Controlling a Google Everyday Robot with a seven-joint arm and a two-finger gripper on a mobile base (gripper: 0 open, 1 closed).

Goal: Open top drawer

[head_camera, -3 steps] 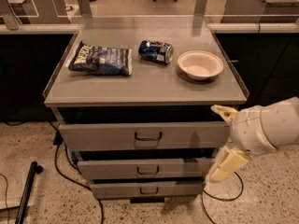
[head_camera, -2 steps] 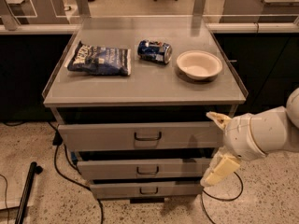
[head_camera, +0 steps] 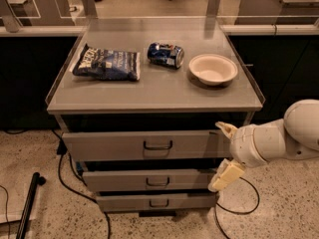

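Currently, the top drawer [head_camera: 109, 146] sits at frame centre and appears closed, with no tray exposed. The gripper [head_camera: 217, 156] hangs at centre right, beside the drawer's right end, fingers spread wide and empty. You have yet to grasp the handle [head_camera: 158, 145] and pull.

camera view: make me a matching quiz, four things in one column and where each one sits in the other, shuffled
1 snack bag
2 can
3 bowl
4 gripper

A open, beside the right end of the top drawer
B left side of the cabinet top
C right side of the top, upright
D middle of the top, lying on its side

Pairs: 1-B, 2-D, 3-C, 4-A
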